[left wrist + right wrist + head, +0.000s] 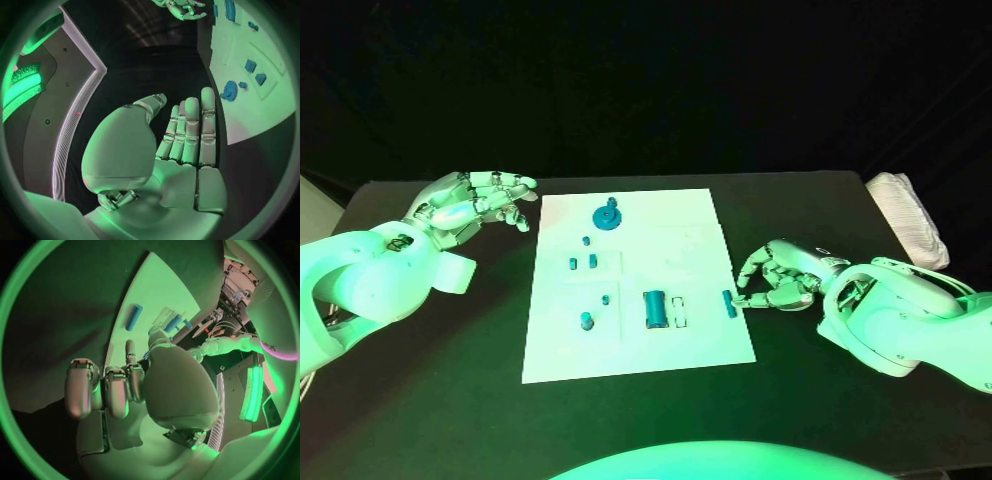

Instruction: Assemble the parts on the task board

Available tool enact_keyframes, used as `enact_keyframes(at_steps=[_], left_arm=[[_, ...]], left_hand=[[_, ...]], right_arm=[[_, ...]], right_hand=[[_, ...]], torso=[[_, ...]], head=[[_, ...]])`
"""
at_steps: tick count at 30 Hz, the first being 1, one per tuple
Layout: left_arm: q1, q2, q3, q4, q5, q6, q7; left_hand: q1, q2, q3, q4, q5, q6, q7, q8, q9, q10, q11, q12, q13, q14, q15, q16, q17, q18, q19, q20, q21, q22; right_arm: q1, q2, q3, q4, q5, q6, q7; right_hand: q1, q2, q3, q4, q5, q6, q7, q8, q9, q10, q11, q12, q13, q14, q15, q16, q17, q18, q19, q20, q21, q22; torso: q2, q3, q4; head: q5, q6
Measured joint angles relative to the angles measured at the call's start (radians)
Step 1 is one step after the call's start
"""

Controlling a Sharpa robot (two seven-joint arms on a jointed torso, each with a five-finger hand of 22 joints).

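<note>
Step in hand looks like a pickup: right hand sits at the right edge of the task board, fingertips just short of a small blue part lying at that edge. Fingers aren't around it; it's not actually pinched yet. Next move, by my guess: close firmly on the part, lift, carry it left to an open slot on the board, probably the outlined one beside the long blue block.

Left hand hovers off the board's far left corner, above the table, holding nothing; fingers apart, loosely curled toward the board in the head view, laid out straight side by side in the left wrist view.

Other parts on the board: round gear-like piece at the far end, small pieces mid-left, one near-left.

Right wrist view: right hand curled in over the board edge, long block beyond it.
</note>
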Motion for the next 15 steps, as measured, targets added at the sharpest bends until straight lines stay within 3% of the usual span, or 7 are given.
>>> enact_keyframes(at_steps=[6,15], left_arm=[[0.0,-0.002,0.0,0.001,0.0,0.001,0.001],[-0.001,-0.005,0.0,0.003,0.0,0.002,0.001]], left_hand=[[0.0,0.0,-0.003,0.003,0.0,0.0,0.0,0.0,0.0,0.0,0.0,0.0,0.0,0.0,0.0,0.0,0.0,0.0,0.0,0.0,0.0,-0.001],[0.0,0.0,-0.003,0.003,0.0,0.0,0.0,0.0,0.0,0.0,0.0,0.0,0.0,0.0,0.0,0.0,0.0,0.0,0.0,0.0,0.0,-0.001]], right_arm=[[-0.026,0.031,-0.002,-0.01,-0.05,0.0,-0.054],[-0.041,0.068,-0.002,-0.031,-0.098,-0.006,-0.113]], right_hand=[[-0.017,0.004,-0.005,0.0,-0.004,0.005,-0.005,0.002,0.001,0.0,0.0,-0.003,0.0,0.0,0.0,0.0,0.0,0.0,0.0,0.0,0.0,0.0],[-0.031,0.008,-0.005,0.0,-0.004,0.015,-0.008,0.008,0.004,0.0,0.0,-0.003,0.0,0.0,0.0,0.0,0.0,0.0,0.0,0.0,0.0,0.0]], torso=[[0.001,-0.0001,0.001],[0.002,-0.0007,0.0013]], head=[[0.001,-0.002],[0.004,-0.007]])
